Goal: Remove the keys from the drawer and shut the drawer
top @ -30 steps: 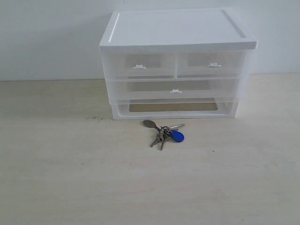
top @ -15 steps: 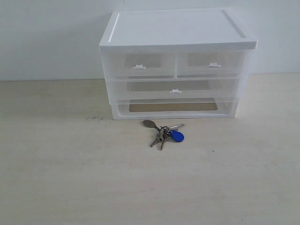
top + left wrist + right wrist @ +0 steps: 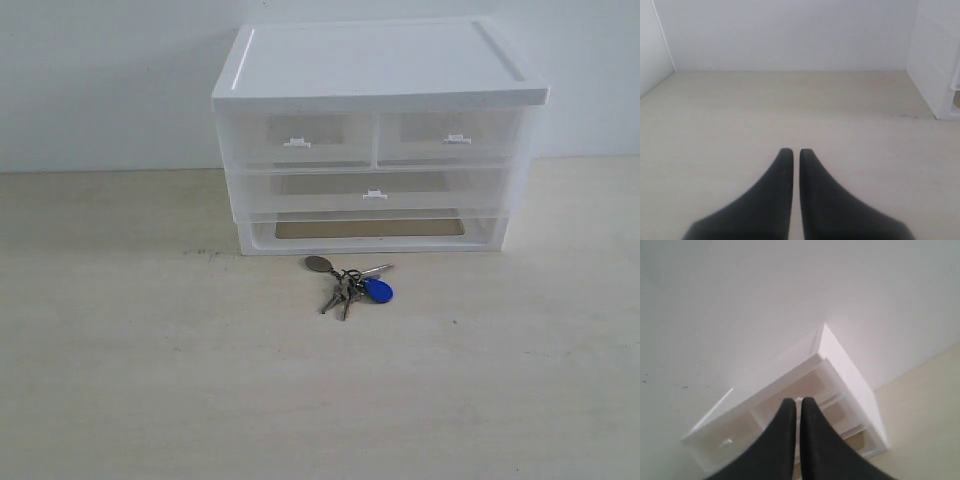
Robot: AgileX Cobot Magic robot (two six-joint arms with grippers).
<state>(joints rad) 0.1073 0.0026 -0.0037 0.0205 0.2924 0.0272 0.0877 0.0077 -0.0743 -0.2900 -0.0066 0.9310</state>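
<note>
Bare lab-style test bench: pale wood-grain tabletop (image 3: pixel 120 390), plain white wall (image 3: pixel 100 80), one white plastic drawer unit (image 3: pixel 380 60).

Exterior: frontal, raised, facing white unit (image 3: pixel 380 62); both wrist views share it.

A white drawer unit (image 3: pixel 380 60) stands at the back of the pale table (image 3: pixel 140 380); its right-hand small drawer (image 3: pixel 452 138) sits shut and flush, as do the left small drawer (image 3: pixel 297 140) and the wide drawer (image 3: pixel 375 190) below them; the keys (image 3: pixel 350 282) lie on the table just in front of the unit, blue fob (image 3: pixel 378 291) on the right, grey tag (image 3: pixel 319 264) on the left.
</note>
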